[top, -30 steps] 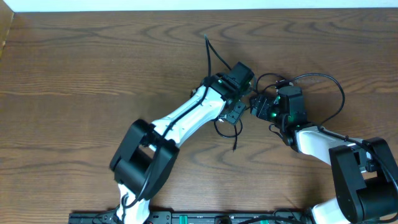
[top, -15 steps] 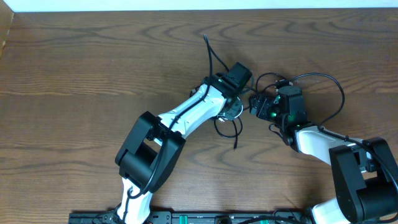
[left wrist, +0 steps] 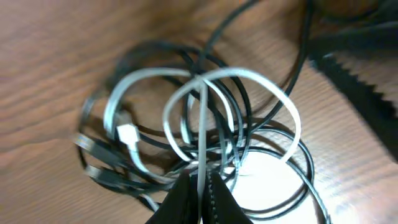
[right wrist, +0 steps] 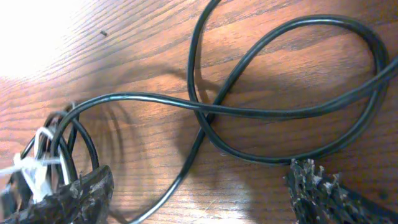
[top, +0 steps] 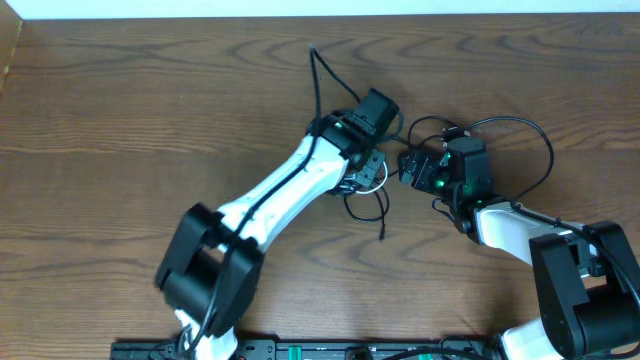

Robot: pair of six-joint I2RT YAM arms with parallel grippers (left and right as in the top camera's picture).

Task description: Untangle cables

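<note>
The cables lie in a tangle (top: 368, 195) at the table's centre. In the left wrist view, the white cable (left wrist: 249, 74) loops through coils of the thin black cable (left wrist: 313, 180). My left gripper (left wrist: 202, 186) is shut on a straight run of the white cable, above the tangle (top: 372, 172). My right gripper (top: 408, 168) sits just right of the tangle, open wide (right wrist: 199, 186). A strand of the black cable (right wrist: 261, 112) runs across the gap between its fingers without touching them. The white cable (right wrist: 40, 163) shows by its left finger.
The right arm's own lead sweeps in a wide loop (top: 520, 121) to the right, around the right arm's wrist. One loose end of the black cable points toward the table's near edge. A black rail (top: 300, 350) runs along the near edge between the arm bases.
My left gripper has shut on the white cable, and its arm has swung left. The left arm's own lead has shifted left and farther away. My right gripper has opened a little wider.
</note>
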